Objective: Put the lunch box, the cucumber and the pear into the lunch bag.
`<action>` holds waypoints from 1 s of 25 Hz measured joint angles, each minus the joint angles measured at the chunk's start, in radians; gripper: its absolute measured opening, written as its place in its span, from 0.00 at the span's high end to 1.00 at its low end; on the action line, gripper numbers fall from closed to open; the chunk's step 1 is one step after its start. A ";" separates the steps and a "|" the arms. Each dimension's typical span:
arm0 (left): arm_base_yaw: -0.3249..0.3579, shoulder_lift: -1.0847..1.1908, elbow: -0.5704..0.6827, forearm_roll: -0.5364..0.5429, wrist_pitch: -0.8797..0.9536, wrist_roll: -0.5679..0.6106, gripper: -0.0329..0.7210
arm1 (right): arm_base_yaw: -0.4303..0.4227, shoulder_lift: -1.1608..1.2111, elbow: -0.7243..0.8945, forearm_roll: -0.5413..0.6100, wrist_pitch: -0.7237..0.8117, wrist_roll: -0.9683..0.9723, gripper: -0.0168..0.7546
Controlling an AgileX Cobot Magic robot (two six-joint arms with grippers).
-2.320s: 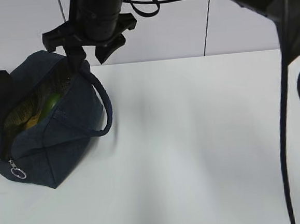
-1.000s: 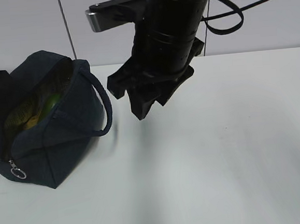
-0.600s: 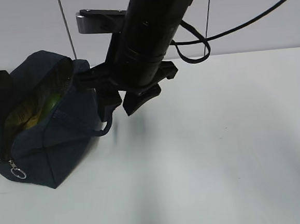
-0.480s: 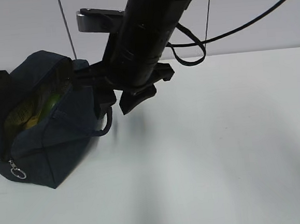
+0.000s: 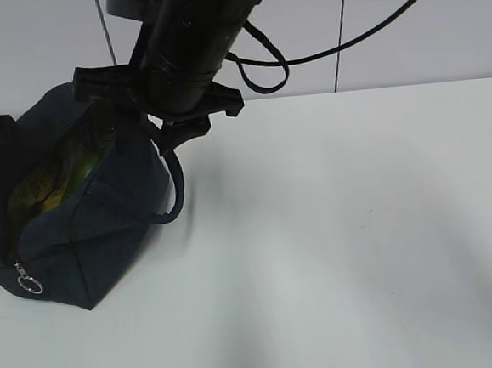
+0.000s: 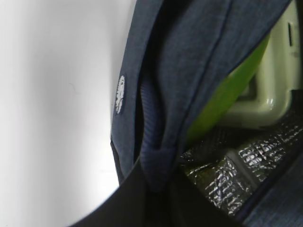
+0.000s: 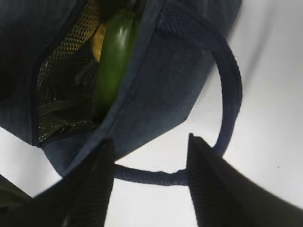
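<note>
Bag (image 5: 80, 240) sits at the left of the white table (image 5: 337, 253), zipper open, ring pull (image 5: 30, 284) hanging at its near corner. Loop handle (image 5: 174, 185) droops down the side that faces the table's middle.

Inside the bag: cucumber (image 7: 113, 56) lies along the opening, dark green, with the yellow pear (image 7: 98, 40) just behind it, mostly hidden. From the left wrist the box (image 6: 265, 90) shows as a pale green lid deep in the bag, beside a bright green strip and the silvery lining (image 6: 227, 175). From outside only green and yellow patches show through the opening (image 5: 66, 177).

Right gripper (image 7: 149, 182) hangs over the bag's far end, reaching across from the right, jaws about half open with the handle loop between them. The handle loop (image 7: 227, 94) runs in the gap between the fingers; cannot tell if it touches them.

Left gripper (image 6: 156, 175) is pinched tight on a fold of the bag's navy edge by the opening. In the exterior view that arm is only a dark shape at the bag's left side.
</note>
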 joint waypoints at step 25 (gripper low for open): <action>0.000 0.000 0.000 -0.055 -0.016 0.019 0.95 | 0.000 0.175 -0.218 -0.001 0.128 -0.011 0.96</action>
